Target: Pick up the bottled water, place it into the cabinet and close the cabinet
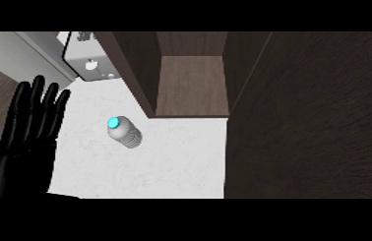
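The bottled water point(124, 132), pale grey with a bright blue cap, stands on the white counter point(174, 166) left of centre. Behind it the dark wooden cabinet point(191, 82) stands with its inside shelf showing, and its door point(298, 117) swung out along the right side of the view. My left hand point(33, 119) is at the left edge, fingers straight and pointing up, a short way left of the bottle and not touching it. My right hand does not show.
A white appliance point(91, 60) with small knobs sits at the back left beside a pale wall panel. The cabinet's left side wall point(134, 73) stands just behind the bottle.
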`<state>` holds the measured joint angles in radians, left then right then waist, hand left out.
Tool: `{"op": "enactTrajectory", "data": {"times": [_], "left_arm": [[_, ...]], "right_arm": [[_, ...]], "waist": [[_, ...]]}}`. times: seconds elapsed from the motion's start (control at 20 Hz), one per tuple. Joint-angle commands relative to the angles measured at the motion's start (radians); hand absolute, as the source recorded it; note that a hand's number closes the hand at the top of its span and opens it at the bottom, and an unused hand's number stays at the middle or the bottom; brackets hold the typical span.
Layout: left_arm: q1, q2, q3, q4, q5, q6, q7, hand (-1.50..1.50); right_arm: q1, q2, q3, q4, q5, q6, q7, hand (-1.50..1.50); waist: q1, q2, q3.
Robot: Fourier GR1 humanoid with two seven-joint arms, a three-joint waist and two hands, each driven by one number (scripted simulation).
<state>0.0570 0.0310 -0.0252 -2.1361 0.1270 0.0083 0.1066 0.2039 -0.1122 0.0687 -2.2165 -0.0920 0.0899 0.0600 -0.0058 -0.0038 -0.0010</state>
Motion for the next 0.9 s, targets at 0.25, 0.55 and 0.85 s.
{"op": "enactTrajectory", "data": {"times": [0.25, 0.55, 0.85], "left_arm": [[0.219, -0.03, -0.095, -0.247, 0.071, 0.049, 0.147, -1.5], [0.356, -0.025, -0.097, -0.33, 0.119, -0.024, 0.119, -1.5], [0.38, -0.011, -0.053, -0.26, 0.152, -0.046, 0.061, -1.5]], "right_arm": [[0.301, -0.035, -0.004, -0.287, -0.176, 0.102, 0.09, -1.5], [0.349, -0.01, -0.001, -0.33, -0.158, 0.127, 0.073, -1.5], [0.429, 0.013, 0.047, -0.374, -0.118, 0.15, 0.062, -1.5]], "waist": [[0.001, -0.002, 0.001], [0.006, -0.001, 0.001], [0.003, 0.0, 0.0]]}}
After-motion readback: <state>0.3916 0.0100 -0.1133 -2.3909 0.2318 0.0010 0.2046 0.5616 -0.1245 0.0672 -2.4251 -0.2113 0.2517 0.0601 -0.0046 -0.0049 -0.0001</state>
